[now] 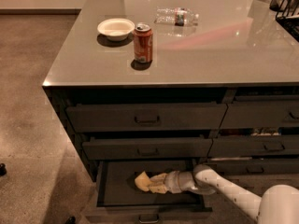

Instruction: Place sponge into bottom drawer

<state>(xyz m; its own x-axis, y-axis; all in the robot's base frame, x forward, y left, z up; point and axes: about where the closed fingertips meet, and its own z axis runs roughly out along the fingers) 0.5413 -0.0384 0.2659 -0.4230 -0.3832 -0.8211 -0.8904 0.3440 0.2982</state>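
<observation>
The bottom drawer [149,213] of the left stack is pulled out, showing its dark inside. My gripper [150,183] reaches into it from the right, low over the drawer floor. Its cream fingers [160,177] are opening around the pale yellow sponge [140,181], which sticks out to the left of the fingertips, near the middle of the drawer. The white arm [233,195] runs off to the lower right.
On the grey counter top [210,55] stand a white bowl [116,28], a red soda can [143,43] and a lying plastic bottle [176,17]. The two drawers above [147,118] are closed. The right-hand stack of drawers [261,146] is next to the arm.
</observation>
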